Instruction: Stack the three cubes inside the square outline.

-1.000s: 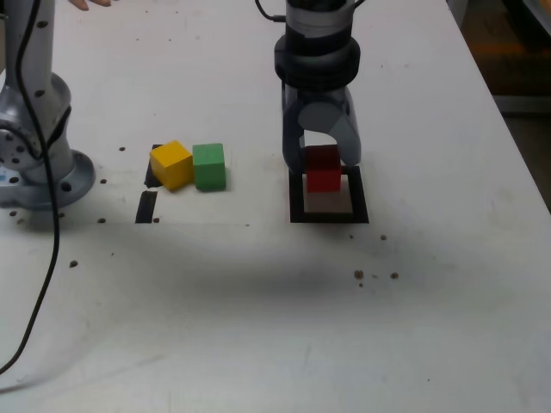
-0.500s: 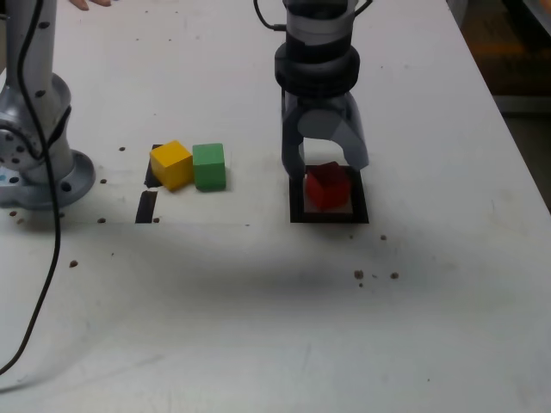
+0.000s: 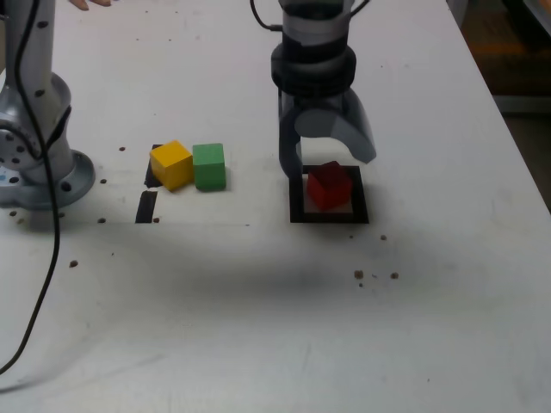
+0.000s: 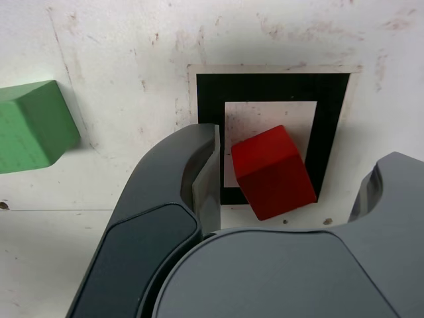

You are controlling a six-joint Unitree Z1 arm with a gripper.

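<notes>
The red cube (image 3: 329, 185) (image 4: 272, 172) rests on the table inside the square outline (image 3: 298, 211) (image 4: 271, 86), turned askew, one corner over the black border. My gripper (image 3: 325, 165) (image 4: 288, 182) hangs just above it, open, with the fingers (image 4: 201, 179) apart on either side and not touching it. The yellow cube (image 3: 171, 163) and green cube (image 3: 209, 166) (image 4: 33, 126) sit side by side on the table, towards the exterior view's left of the outline.
Two short black strips (image 3: 146, 206) lie by the yellow cube. The arm's grey base (image 3: 39, 163) and a black cable (image 3: 53, 258) occupy the exterior view's left. A hand (image 3: 90, 3) shows at the far edge. Small dark specks (image 3: 375, 275) dot the table.
The gripper opened and let go of the red cube, which dropped into the outline and turned askew. The gripper has risen slightly.
</notes>
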